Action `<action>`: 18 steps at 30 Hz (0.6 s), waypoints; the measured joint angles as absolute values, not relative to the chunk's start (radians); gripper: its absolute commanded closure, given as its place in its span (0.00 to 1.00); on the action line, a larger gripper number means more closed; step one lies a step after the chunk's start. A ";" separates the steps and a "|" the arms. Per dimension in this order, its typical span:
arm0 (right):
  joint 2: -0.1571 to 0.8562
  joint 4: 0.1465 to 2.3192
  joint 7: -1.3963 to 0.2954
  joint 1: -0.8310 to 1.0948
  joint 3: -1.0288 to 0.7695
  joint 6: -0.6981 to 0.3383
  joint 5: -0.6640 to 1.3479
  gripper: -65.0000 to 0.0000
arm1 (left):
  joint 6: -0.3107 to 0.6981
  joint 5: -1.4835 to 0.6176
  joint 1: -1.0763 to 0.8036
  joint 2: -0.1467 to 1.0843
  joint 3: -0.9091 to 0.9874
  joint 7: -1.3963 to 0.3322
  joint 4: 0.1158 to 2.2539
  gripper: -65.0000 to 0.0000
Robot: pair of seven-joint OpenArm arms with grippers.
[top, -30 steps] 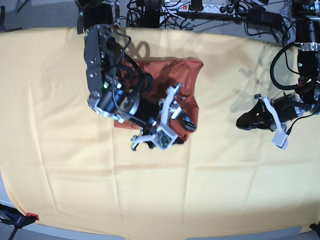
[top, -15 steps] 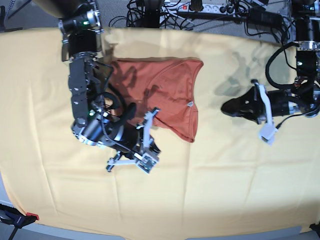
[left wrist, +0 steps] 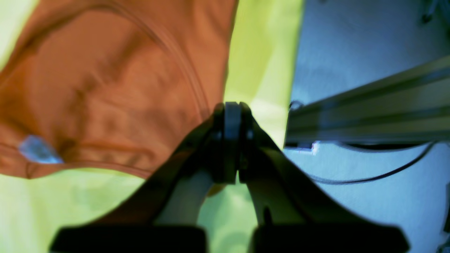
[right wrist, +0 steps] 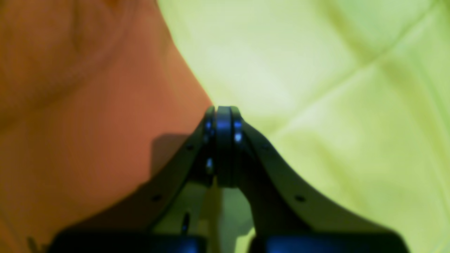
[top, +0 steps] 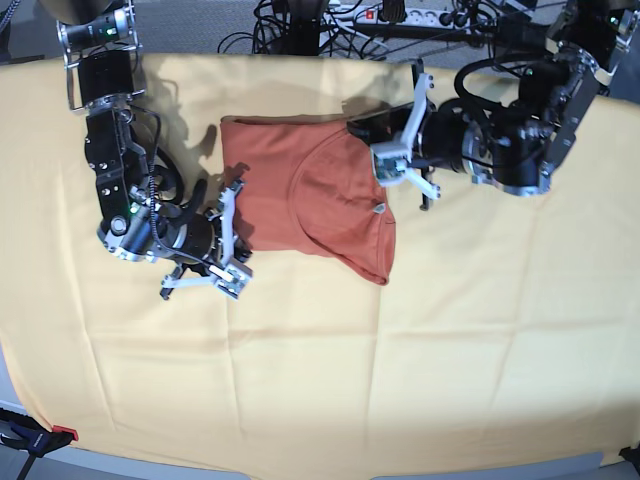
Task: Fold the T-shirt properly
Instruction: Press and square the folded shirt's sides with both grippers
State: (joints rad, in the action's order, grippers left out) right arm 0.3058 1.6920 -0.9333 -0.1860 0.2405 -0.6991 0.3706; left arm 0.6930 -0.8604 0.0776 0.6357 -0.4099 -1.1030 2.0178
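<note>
Covering the table: a large pale yellow cloth [top: 420,360] fills nearly the whole base view, with fold creases crossing its near half.
Right arm [top: 115,160]: it reaches in from the far corner on the base view's left side, black links with a coiled cable, bending toward the shirt's edge.
Left arm [top: 530,110]: it comes in from the far corner on the base view's right side and reaches high over the cloth toward the shirt's far edge.
T-shirt [top: 310,200]: rust-orange, lying folded on the yellow cloth near the table's far middle, between the two arms; a curved seam line runs across its top layer.
Cables [top: 330,20]: a black tangle with a power strip sits beyond the cloth's far edge.
Right gripper [right wrist: 223,116]: its black jaws are pressed together with nothing between them; its tips hang just over the shirt's edge where orange meets yellow.
Left gripper [left wrist: 232,112]: jaws likewise pressed flat together, empty, with the tips beside the shirt's edge over the yellow cloth.
White tag [top: 379,209]: small, at the shirt's neckline; in the left wrist view it is a pale blur.
Writing: none can be read; both wrist views are blurred.
</note>
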 measured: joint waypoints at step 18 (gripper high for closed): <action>0.324 1.668 -0.828 -0.192 0.241 -0.700 0.401 1.00 | 0.667 -0.560 -0.016 0.635 -0.505 -0.919 2.000 1.00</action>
